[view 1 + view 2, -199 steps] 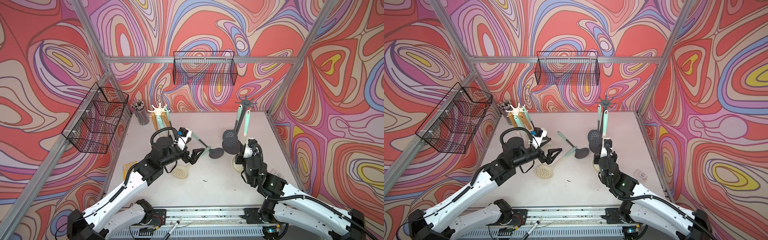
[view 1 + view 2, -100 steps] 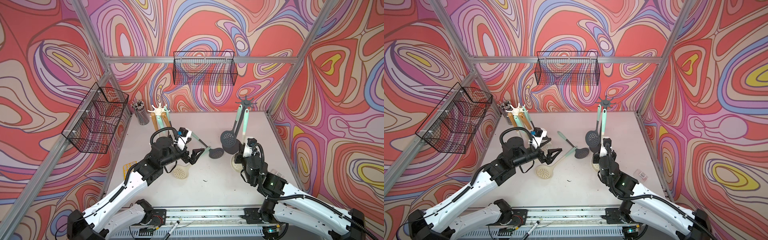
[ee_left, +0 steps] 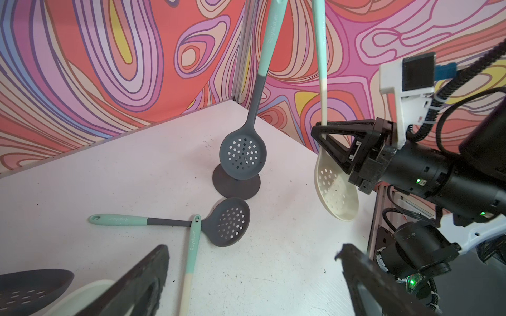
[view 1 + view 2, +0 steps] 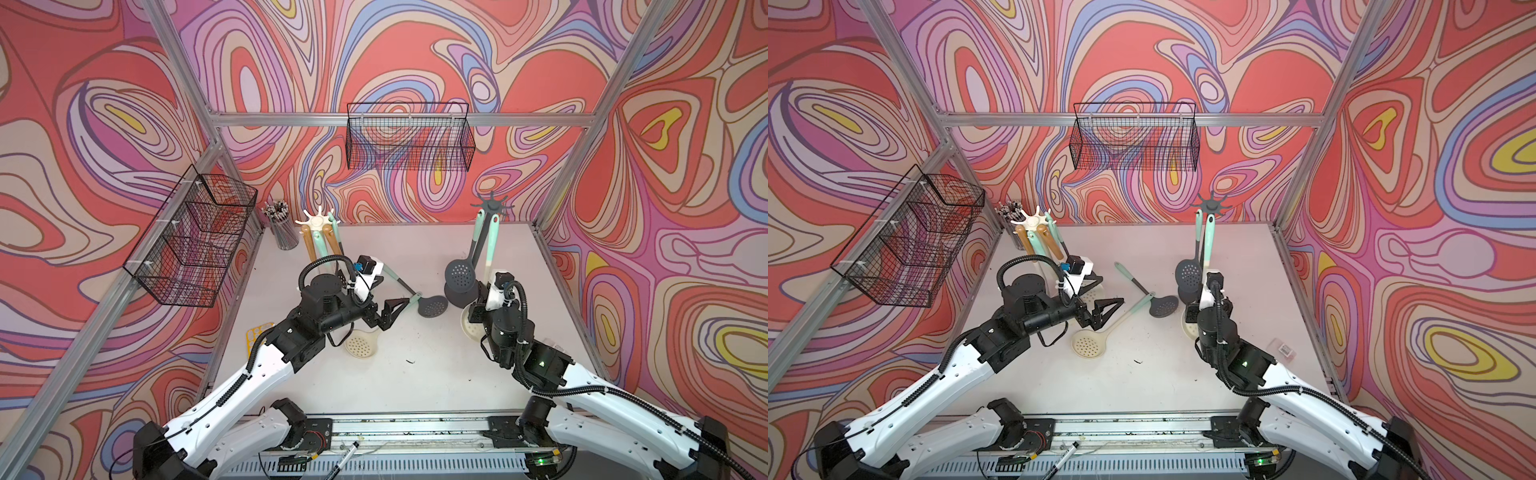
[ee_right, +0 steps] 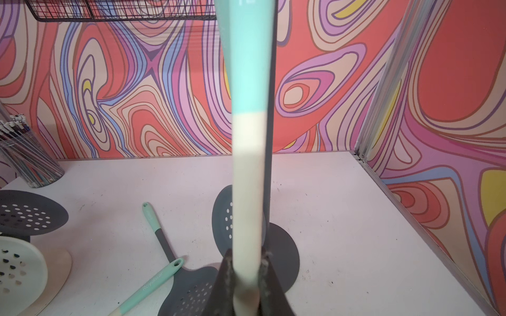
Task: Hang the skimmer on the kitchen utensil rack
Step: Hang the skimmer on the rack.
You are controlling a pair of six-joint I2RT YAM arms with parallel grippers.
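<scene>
My right gripper [image 5: 246, 262] is shut on the cream shaft of a skimmer [image 5: 247, 142] with a teal upper handle, held upright beside the dark utensil rack [image 4: 491, 204]. In both top views the handle [image 4: 1209, 237] reaches up to the rack's star-shaped hook head [image 4: 1213, 203]; whether its loop sits on a hook I cannot tell. Its cream perforated head [image 3: 338, 191] hangs just above the table. A grey skimmer [image 4: 459, 274] hangs on the same rack. My left gripper [image 4: 392, 309] is open mid-table, holding nothing, above a lying skimmer's handle [image 3: 191, 246].
Two skimmers lie mid-table: a grey one [image 4: 432, 306] and a cream one [image 4: 360, 347]. A cream rack [image 4: 318, 220] with utensils and a pen cup [image 4: 284, 232] stand back left. Wire baskets [image 4: 409, 141] hang on the walls. The corner post [image 5: 383, 82] is close to the dark rack.
The right wrist has shifted slightly up and back with the skimmer by the rack. The left arm has not moved.
</scene>
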